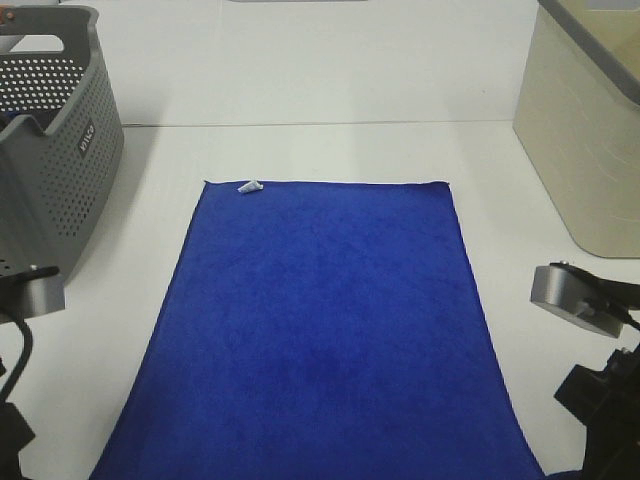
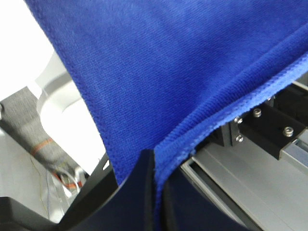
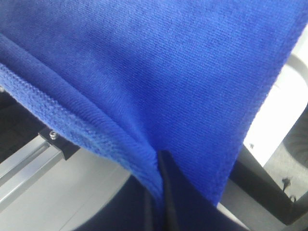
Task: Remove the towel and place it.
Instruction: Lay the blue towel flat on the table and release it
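Note:
The royal-blue towel point(image 1: 320, 330) lies spread flat on the white table, its far edge with a small white tag point(image 1: 248, 186) toward the back. Its near corners run off the table's front edge. My left gripper point(image 2: 153, 161) is shut on the towel's near left edge point(image 2: 159, 72), with the cloth pinched between the black fingers. My right gripper point(image 3: 161, 161) is shut on the near right edge of the towel point(image 3: 159, 72). In the exterior high view only the two arms' wrists show, the left point(image 1: 30, 295) and the right point(image 1: 575, 295), beside the towel's near corners.
A grey perforated basket point(image 1: 50, 120) stands at the back left. A beige bin point(image 1: 585, 130) stands at the back right. Bare white table point(image 1: 330, 150) lies behind the towel. Metal frame rails point(image 2: 250, 163) run below the table's front edge.

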Robot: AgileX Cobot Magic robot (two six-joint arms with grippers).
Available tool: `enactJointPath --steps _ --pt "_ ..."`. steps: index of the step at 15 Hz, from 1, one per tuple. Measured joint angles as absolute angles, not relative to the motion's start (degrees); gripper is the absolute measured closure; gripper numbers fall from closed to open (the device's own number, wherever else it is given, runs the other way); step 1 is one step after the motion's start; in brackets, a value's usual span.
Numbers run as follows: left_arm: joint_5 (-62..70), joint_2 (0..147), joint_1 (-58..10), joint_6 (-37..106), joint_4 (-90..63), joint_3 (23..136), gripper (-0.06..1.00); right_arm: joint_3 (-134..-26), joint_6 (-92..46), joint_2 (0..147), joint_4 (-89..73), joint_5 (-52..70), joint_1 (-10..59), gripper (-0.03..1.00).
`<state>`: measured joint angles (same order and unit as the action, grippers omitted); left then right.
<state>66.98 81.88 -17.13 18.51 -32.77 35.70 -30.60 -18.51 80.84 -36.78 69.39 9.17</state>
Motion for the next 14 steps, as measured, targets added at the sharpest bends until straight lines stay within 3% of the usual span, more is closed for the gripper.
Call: enactJointPath --steps 8,14 --pt "64.9 98.3 -17.1 22.5 -34.1 35.8 0.94 -30.7 -21.8 98.5 -36.6 68.2 9.2 0.95" --pt "62.3 102.2 -17.1 22.7 -34.7 35.8 0.94 -30.7 -22.5 103.7 -36.8 66.9 9.2 0.95"
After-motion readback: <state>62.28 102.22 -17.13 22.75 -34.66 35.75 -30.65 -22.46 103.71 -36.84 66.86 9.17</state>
